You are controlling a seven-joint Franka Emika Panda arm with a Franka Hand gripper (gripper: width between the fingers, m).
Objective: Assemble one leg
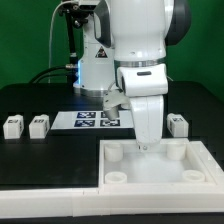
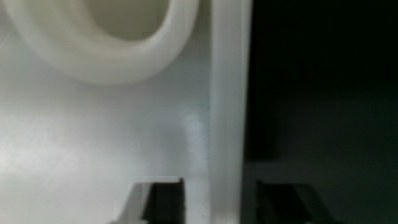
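The white tray lies at the front right of the black table. My gripper reaches straight down onto its back rim. In the wrist view the gripper has its two dark fingers close on either side of the tray's upright wall, not shut on it. A round corner socket shows on the tray's floor. Three small white legs with tags stand on the table behind: two at the exterior view's left and one at the right, all apart from the gripper.
The marker board lies behind the tray near the arm's base. A white L-shaped wall borders the table's front left, right against the tray's front and right sides. Cables and a stand are at the back left.
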